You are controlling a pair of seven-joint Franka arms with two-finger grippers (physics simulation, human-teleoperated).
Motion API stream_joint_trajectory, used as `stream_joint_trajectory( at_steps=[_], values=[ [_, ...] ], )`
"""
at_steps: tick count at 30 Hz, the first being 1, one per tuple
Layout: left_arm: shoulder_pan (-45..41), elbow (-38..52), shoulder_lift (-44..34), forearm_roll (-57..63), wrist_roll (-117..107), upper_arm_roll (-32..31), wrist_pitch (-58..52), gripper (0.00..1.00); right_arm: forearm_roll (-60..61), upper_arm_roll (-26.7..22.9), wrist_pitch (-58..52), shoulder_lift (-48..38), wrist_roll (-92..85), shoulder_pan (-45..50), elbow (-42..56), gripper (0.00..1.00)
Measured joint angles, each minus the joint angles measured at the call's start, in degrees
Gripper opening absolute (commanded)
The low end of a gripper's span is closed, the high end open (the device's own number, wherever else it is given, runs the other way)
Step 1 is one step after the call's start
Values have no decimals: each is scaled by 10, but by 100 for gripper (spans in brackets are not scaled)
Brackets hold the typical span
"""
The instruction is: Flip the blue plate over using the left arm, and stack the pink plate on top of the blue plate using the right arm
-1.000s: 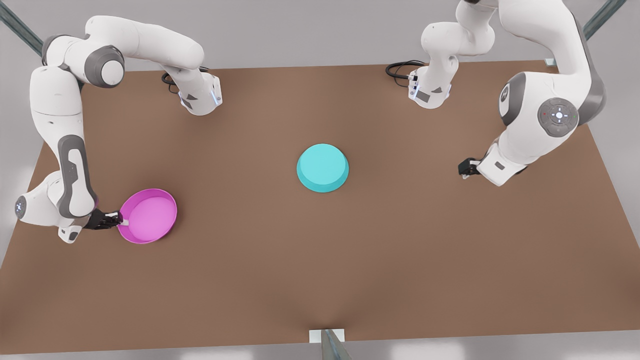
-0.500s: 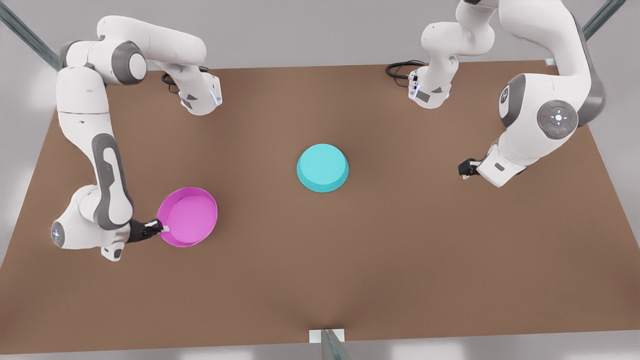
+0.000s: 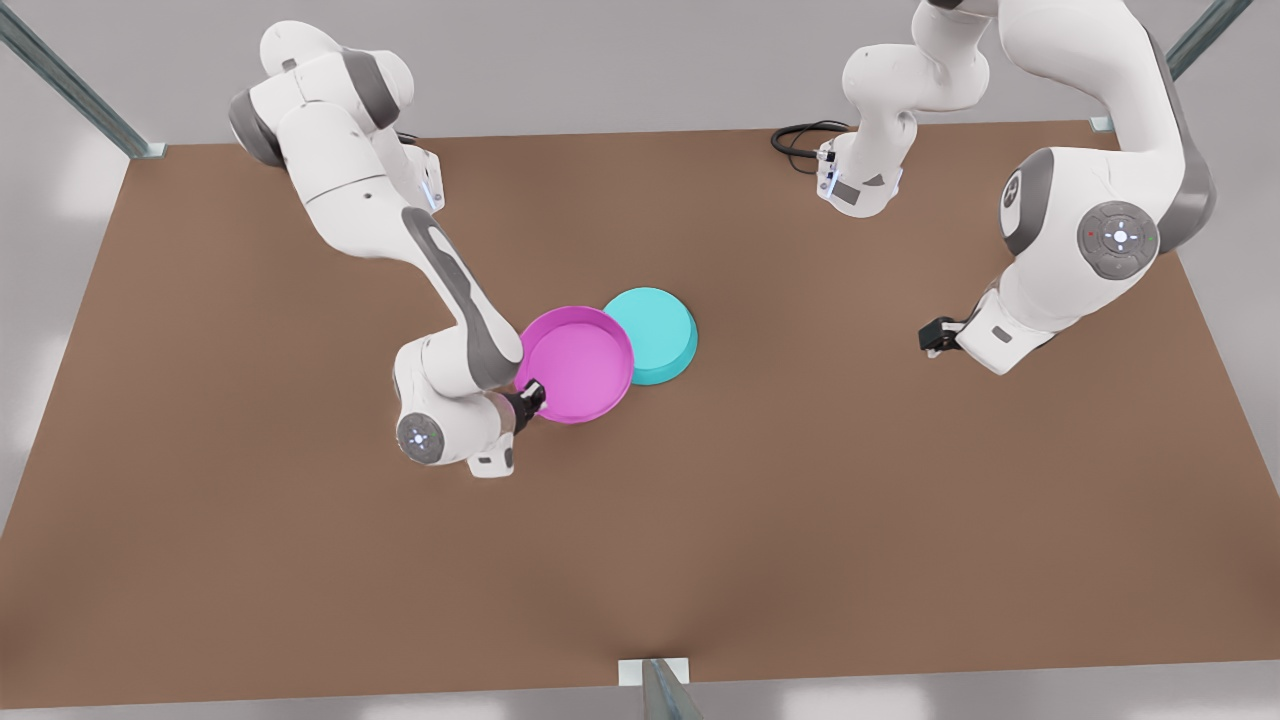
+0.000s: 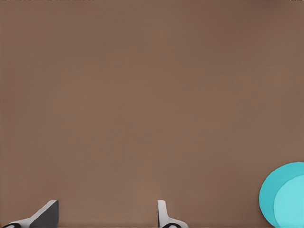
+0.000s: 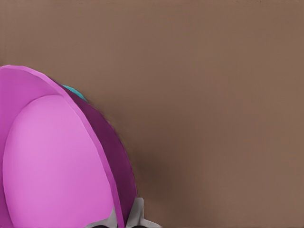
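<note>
One pink plate (image 3: 578, 362) rim pinched in right pincer (image 3: 533, 395), overlapping blue plate (image 3: 660, 330); left pincer (image 3: 930, 337) spread.

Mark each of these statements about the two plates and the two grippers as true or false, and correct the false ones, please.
1. The right gripper is shut on the rim of the pink plate. True.
2. The pink plate lies upside down. False: its open side faces up, showing the lighter inside.
3. The blue plate lies bottom up on the table. True.
4. The left gripper holds the blue plate. False: it is open and holds nothing, waiting at the front view's right, apart from both plates.
5. In the front view the pink plate overlaps the blue plate's edge on the front view's left. True.
</note>
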Motion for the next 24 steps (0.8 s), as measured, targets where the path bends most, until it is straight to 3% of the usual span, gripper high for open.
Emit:
stream_joint_trajectory(
  at_steps=[10, 23, 24],
  values=[
    [0, 1, 1, 0, -1, 1, 0, 100, 29, 0, 33, 2, 39, 97, -3, 21],
    [0, 0, 3, 0, -6, 1, -1, 100, 30, 16, 82, 33, 85, 114, 2, 21],
    [0, 0, 4, 0, -6, 1, -1, 100, 30, 16, 83, 35, 85, 114, 3, 27]
  ],
)
